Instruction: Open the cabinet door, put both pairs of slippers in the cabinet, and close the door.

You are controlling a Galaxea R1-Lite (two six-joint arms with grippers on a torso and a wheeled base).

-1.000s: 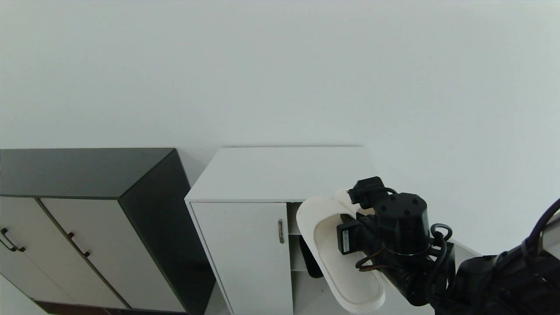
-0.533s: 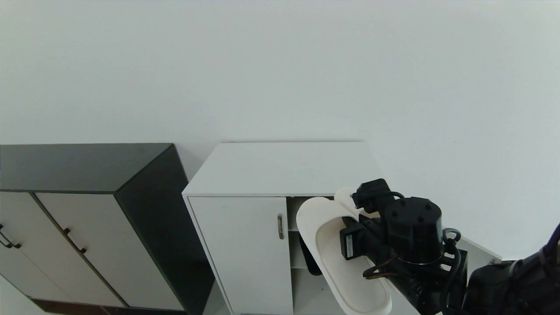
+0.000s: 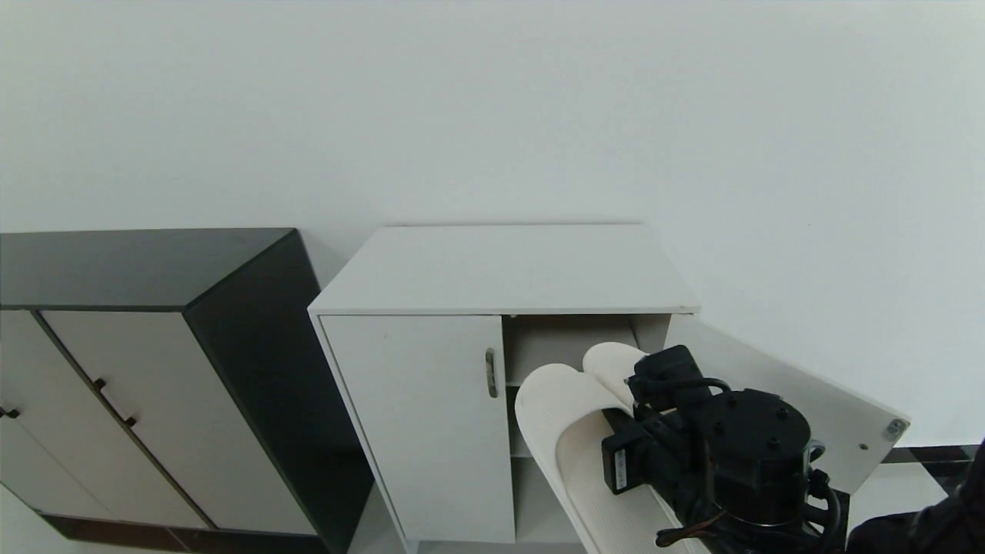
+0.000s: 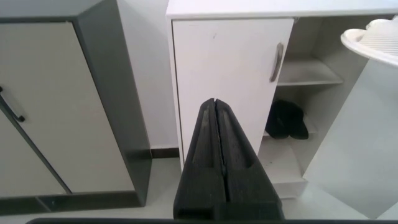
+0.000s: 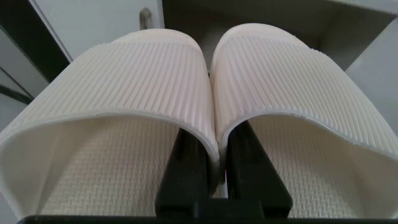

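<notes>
The white cabinet has its left door closed and its right door swung open to the right. A pair of white slippers hangs side by side in front of the open compartment, toes toward it. My right gripper is shut on the white slippers, pinching their two inner walls together. A pair of black slippers lies on a lower shelf inside. My left gripper is shut on nothing, held low in front of the closed left door.
A dark cabinet with pale doors stands to the left of the white one. Shelves divide the open compartment. The open door juts out on the right. A plain wall is behind.
The head camera has shifted, so more of the open compartment and door now shows. Against the cabinet, the right gripper with the white slippers appears lower than before.
</notes>
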